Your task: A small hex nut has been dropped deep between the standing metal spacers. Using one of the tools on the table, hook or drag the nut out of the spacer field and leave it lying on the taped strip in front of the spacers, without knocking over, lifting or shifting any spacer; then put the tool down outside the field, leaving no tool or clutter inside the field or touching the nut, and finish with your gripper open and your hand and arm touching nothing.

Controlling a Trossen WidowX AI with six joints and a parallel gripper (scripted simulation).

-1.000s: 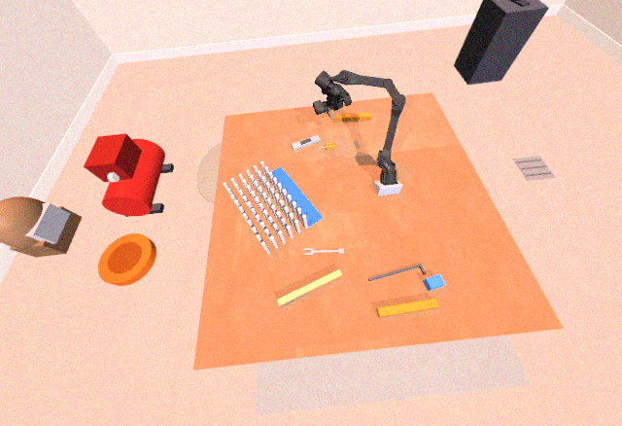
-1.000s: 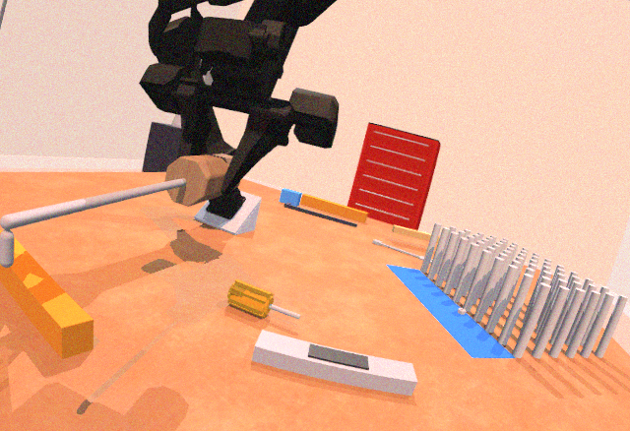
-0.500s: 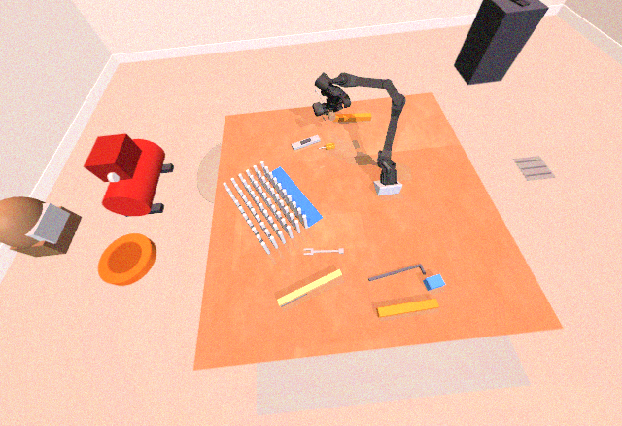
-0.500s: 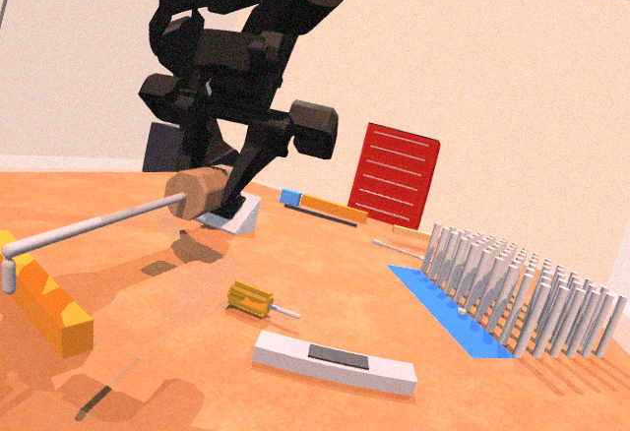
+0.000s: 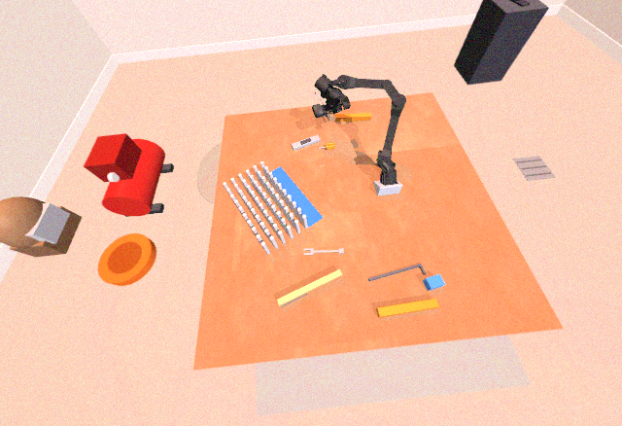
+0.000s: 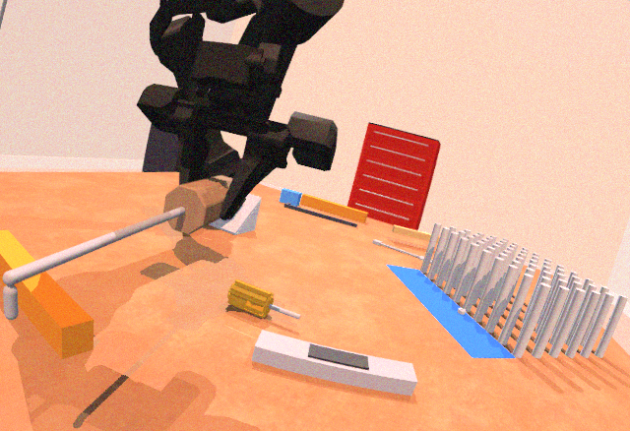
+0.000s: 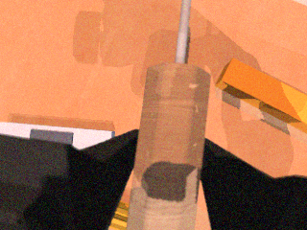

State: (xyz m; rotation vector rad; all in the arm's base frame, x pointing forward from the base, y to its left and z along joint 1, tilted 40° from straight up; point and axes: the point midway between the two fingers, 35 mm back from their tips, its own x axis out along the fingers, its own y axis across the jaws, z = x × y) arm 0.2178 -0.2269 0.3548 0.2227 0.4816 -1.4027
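My gripper (image 5: 329, 117) (image 6: 207, 205) (image 7: 169, 140) is shut on the wooden handle of a hook tool, held above the table near its back edge. The hook tool's grey rod (image 6: 101, 242) (image 7: 182, 43) points away from the fingers, its short bent tip turned down beside an orange-yellow bar (image 6: 76, 339) (image 7: 249, 79). The metal spacers (image 5: 305, 221) (image 6: 533, 314) stand upright in rows, far from the gripper. The small nut (image 6: 461, 310) lies at the spacer-side edge of the blue taped strip (image 5: 303, 200) (image 6: 447, 322), close by the front row. I cannot make the nut out in the top view.
A yellow screwdriver (image 5: 329, 146) (image 6: 249, 299) and a white bar (image 5: 298, 145) (image 6: 284, 357) lie between gripper and spacers. A forked tool (image 5: 324, 251), a pale yellow bar (image 5: 311, 287), a dark hex key (image 5: 394, 272), a blue block (image 5: 434, 282) and a yellow bar (image 5: 407, 307) lie farther off.
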